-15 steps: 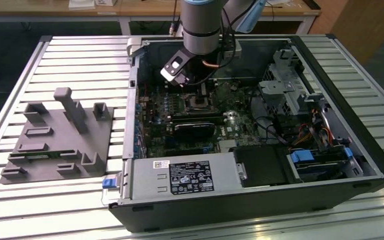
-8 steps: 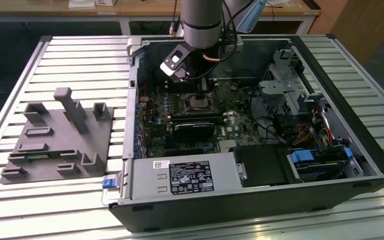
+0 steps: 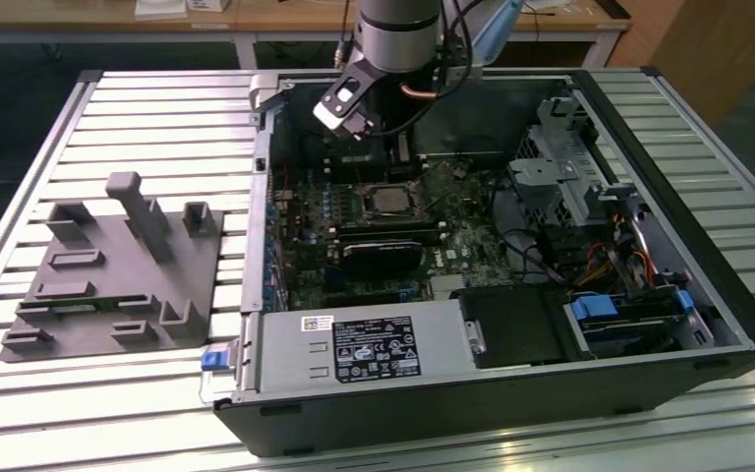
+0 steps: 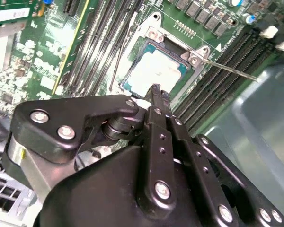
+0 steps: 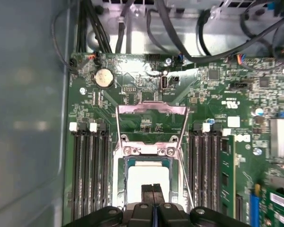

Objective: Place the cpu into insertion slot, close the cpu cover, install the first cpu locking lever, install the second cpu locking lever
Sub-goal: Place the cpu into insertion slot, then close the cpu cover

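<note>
The cpu (image 5: 146, 182) lies flat in the insertion slot (image 5: 119, 189), its pale metal face up, also seen in the second wrist view as the cpu (image 4: 154, 71). The cpu cover (image 5: 151, 109) is swung open, its frame standing up from the hinge beyond the slot. My gripper (image 5: 153, 189) is shut with nothing between its fingers, and its tips hover over the near edge of the cpu; the gripper (image 4: 155, 90) looks the same in the second wrist view. One thin locking lever (image 4: 232, 70) sticks out unlatched beside the slot. Another lever (image 4: 117, 61) runs along the slot's opposite side.
The green board (image 3: 351, 231) lies inside an open computer case (image 3: 692, 295) on a slatted table. Long black memory slots (image 5: 87, 175) flank the socket on both sides. Cables (image 5: 199, 42) hang past the board's far edge. A grey fixture (image 3: 115, 270) stands at the exterior view's left.
</note>
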`<state>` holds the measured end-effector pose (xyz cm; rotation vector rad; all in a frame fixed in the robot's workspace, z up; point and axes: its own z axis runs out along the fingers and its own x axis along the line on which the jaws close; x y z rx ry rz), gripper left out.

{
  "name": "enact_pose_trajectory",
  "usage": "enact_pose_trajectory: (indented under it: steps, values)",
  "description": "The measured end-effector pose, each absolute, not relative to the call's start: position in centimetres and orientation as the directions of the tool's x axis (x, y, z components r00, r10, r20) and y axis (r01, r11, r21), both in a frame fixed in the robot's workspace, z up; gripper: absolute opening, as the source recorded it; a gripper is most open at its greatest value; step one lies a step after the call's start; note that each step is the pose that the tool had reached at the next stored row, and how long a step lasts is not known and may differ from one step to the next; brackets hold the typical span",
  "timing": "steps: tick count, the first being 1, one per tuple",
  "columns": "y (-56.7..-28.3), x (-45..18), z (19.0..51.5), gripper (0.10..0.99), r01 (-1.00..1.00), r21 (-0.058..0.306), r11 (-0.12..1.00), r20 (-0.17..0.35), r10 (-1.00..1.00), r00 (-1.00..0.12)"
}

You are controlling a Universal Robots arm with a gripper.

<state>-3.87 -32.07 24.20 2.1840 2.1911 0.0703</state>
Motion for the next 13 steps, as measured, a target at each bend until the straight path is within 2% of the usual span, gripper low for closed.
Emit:
enact_pose_trajectory:
  steps: [13]
  values:
    - [-32.07, -3.87, 24.93, 0.114, 0.998, 0.066, 0.003, -0.001, 1.0, -0.003]
